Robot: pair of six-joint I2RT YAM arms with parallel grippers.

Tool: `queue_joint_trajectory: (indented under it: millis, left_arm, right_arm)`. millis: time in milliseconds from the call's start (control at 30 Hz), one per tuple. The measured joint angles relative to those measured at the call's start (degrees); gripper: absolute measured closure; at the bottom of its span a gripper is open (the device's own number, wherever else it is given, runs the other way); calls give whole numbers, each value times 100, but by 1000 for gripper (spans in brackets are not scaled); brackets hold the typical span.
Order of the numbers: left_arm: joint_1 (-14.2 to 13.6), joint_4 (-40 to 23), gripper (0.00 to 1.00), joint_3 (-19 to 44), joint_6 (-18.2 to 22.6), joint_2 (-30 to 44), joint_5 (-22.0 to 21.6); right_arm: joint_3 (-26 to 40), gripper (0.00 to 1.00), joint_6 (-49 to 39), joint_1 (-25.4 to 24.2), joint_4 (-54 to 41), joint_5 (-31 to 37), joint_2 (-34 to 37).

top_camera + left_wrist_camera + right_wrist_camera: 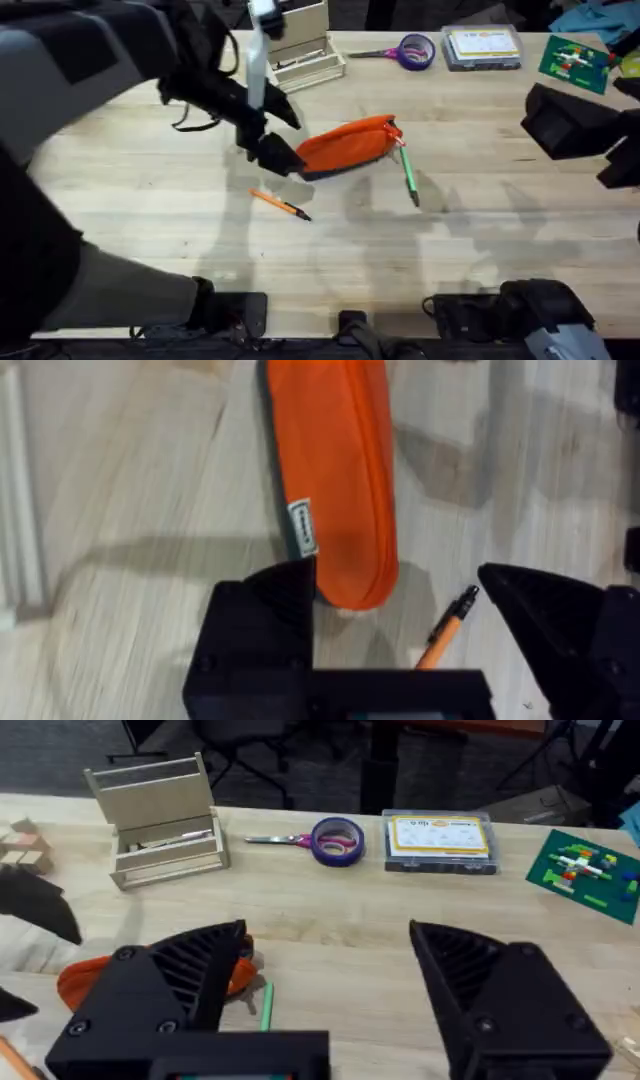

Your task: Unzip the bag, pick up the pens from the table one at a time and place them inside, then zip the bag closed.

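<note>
The orange bag [345,147] lies at the middle of the table [150,200], its zipper running along the top edge. My left gripper [274,152] is at the bag's left end. It is open in the left wrist view, with the rounded end of the bag [335,480] between the fingers [262,610], close to one of them. The orange pen [281,204] lies just in front of the bag, also seen as the orange pen [446,628]. The green pen [409,178] lies off the bag's right end. My right gripper [562,124] hangs open at the far right, above the table.
A wooden box [305,50] stands at the back. Purple-handled scissors with a tape roll [412,50], a clear plastic case [483,47] and a green board [574,62] lie along the back right. Bare wood stretches across the front of the table.
</note>
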Motion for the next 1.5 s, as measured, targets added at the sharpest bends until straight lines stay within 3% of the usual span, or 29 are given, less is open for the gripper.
queue_joint_trajectory:
  millis: [267, 567, 867, 900, 1100, 1233, 1300, 1500]
  left_arm:
    - [-445, 267, 7, 0, 16, 199, 4]
    - [-443, 314, 6, 0, 16, 205, -11]
    - [-443, 162, 7, 0, 14, 202, -305]
    - [-443, 160, 34, 0, 7, 205, -328]
    - [-440, 224, 423, 0, 15, 202, -400]
    - [-440, 338, 891, 0, 31, 204, -473]
    - [-443, 371, 952, 0, 32, 206, -494]
    - [-443, 374, 956, 0, 31, 209, -496]
  right_arm:
    - [0, 4, 0, 0, 2, 0, 0]
    - [0, 4, 0, 0, 2, 0, 0]
    - [0, 4, 0, 0, 2, 0, 0]
    - [0, 4, 0, 0, 2, 0, 0]
    - [4, 4, 0, 0, 2, 0, -2]
    - [4, 5, 0, 0, 2, 0, 0]
    - [4, 4, 0, 0, 2, 0, 0]
    - [4, 4, 0, 0, 2, 2, -1]
